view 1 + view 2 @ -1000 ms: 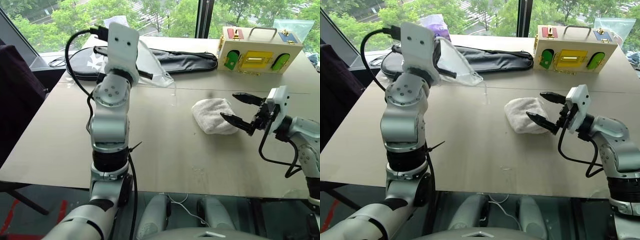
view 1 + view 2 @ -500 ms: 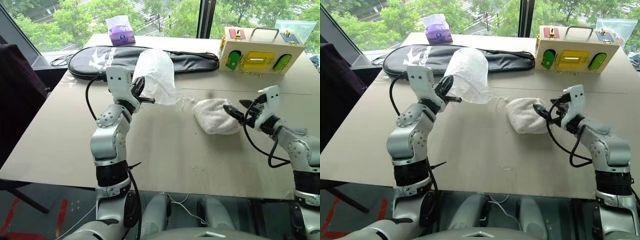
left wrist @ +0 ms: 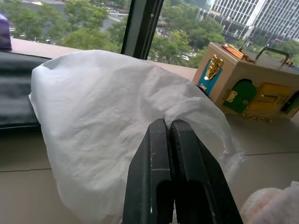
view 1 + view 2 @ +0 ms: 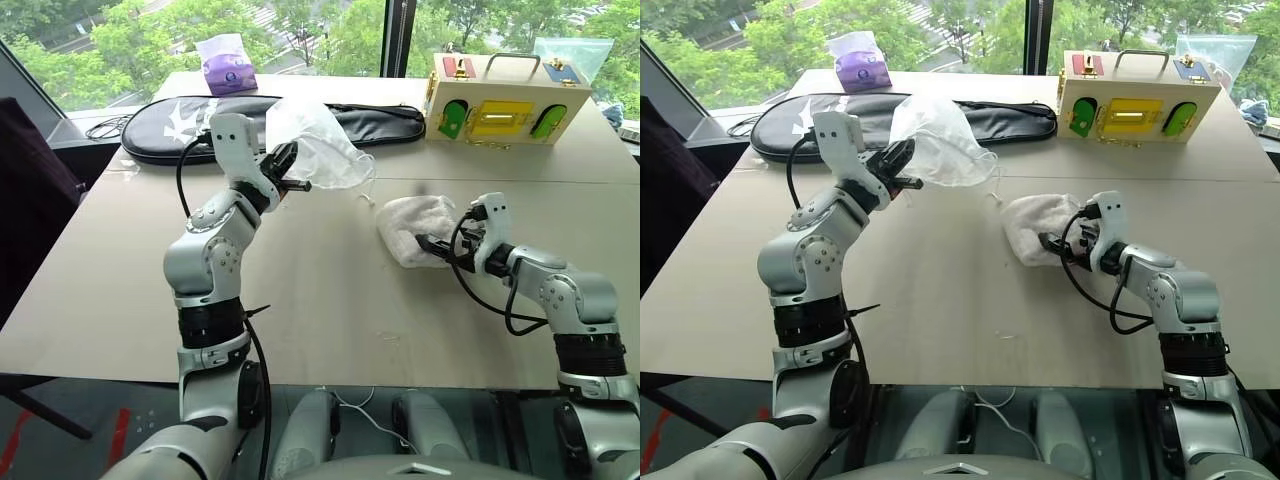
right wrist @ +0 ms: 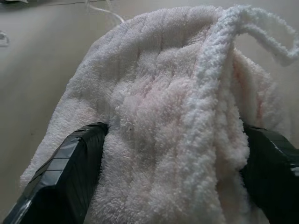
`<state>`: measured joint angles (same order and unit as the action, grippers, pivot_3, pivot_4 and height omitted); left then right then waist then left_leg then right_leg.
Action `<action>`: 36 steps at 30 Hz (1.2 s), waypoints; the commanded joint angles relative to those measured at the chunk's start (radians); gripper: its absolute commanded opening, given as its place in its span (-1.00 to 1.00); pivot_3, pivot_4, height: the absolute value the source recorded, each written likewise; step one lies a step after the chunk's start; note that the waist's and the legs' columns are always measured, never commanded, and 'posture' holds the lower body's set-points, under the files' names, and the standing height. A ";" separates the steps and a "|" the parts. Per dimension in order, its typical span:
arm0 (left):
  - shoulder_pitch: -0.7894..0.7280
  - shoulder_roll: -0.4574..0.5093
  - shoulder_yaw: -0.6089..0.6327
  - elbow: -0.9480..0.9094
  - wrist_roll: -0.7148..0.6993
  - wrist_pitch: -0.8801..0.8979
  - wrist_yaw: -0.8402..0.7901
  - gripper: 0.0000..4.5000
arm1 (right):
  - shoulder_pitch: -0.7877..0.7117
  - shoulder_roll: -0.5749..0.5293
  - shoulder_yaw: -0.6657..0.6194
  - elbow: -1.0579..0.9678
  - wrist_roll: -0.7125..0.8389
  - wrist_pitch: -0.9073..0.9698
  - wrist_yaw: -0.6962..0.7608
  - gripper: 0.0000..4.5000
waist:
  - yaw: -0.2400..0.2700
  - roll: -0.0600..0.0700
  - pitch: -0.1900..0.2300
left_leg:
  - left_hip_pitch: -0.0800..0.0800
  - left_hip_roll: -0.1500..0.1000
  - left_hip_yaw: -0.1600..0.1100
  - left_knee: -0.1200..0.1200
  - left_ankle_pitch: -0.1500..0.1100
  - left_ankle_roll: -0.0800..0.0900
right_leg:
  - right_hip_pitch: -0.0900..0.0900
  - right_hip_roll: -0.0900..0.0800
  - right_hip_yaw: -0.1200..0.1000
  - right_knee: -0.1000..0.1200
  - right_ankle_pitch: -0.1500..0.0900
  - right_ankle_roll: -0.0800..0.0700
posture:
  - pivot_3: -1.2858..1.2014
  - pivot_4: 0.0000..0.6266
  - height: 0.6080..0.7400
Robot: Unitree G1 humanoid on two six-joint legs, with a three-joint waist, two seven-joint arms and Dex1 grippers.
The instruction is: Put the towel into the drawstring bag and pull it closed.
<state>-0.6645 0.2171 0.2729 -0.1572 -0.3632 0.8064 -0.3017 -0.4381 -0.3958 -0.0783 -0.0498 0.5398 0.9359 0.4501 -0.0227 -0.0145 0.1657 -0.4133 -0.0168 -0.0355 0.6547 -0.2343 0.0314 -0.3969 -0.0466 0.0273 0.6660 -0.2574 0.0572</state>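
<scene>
Drawstring bag (image 4: 318, 132): thin, limp, light; pinched in closed left gripper (image 4: 298, 183), raised above table (image 4: 300, 300). Towel (image 4: 410, 228): soft, compressible, resting on table; straddled by right gripper (image 4: 432, 244), fingers (image 5: 70, 177) apart. Grasp mid-bundle.

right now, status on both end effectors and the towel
Left end effector shut on drawstring bag, held above table. Right end effector straddling towel, fingers either side, not clamped. Nothing between bag and towel.
</scene>
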 commanded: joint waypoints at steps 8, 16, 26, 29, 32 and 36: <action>-0.058 0.047 0.021 -0.051 -0.111 0.090 0.019 -1.00 | 0.019 0.013 0.016 -0.009 0.016 0.032 0.048 -0.99 | 0.000 0.000 0.000 | 0.000 0.000 0.000 0.000 0.000 0.000 | 0.000 0.000 0.000 0.000 0.000 0.000 | 0.03 -0.52 1.00; -0.095 0.046 0.040 0.000 -0.154 0.114 0.059 -1.00 | 0.039 0.016 -0.194 -0.079 0.237 0.128 0.094 -0.99 | 0.011 0.000 0.000 | -0.001 0.000 0.000 -0.001 0.000 0.000 | -0.001 -0.001 0.000 -0.001 0.000 0.000 | 0.03 -0.52 1.00; -0.132 -0.013 0.091 0.047 -0.274 0.172 0.098 -1.00 | 0.057 0.162 -0.262 -0.258 0.573 0.260 -0.077 -0.99 | 0.002 0.000 0.001 | -0.001 0.000 0.000 -0.001 0.000 0.000 | -0.001 -0.001 0.000 -0.001 0.000 0.000 | 0.03 -0.52 1.00; -0.122 -0.019 0.084 0.030 -0.289 0.188 0.115 -1.00 | 0.032 0.254 -0.224 -0.277 0.568 0.250 -0.203 -0.99 | 0.003 0.001 0.001 | -0.002 0.001 0.000 -0.001 0.000 0.000 | -0.004 0.000 0.001 0.002 0.000 0.000 | 0.03 -0.52 1.00; -0.118 -0.034 0.085 0.005 -0.322 0.214 0.136 -1.00 | 0.015 0.339 -0.186 -0.272 0.546 0.237 -0.329 -0.99 | 0.007 0.001 0.001 | -0.003 0.000 0.001 -0.001 0.001 -0.001 | -0.005 0.000 0.001 0.002 0.000 0.000 | 0.03 -0.52 1.00; -0.093 -0.019 0.050 -0.032 -0.336 0.237 0.128 -1.00 | -0.010 0.438 -0.210 -0.242 0.548 0.170 -0.472 -0.99 | 0.009 0.001 0.001 | -0.003 -0.001 0.001 -0.001 0.001 -0.002 | -0.005 -0.001 0.001 0.002 0.000 0.000 | 0.03 -0.52 1.00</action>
<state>-0.7637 0.1879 0.3425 -0.1311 -0.6727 1.0350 -0.1664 -0.4212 0.0171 -0.2555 -0.2803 1.0625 1.1526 0.0419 -0.0134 -0.0139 0.1666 -0.4162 -0.0180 -0.0349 0.6536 -0.2328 0.0287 -0.4015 -0.0477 0.0284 0.6678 -0.2575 0.0572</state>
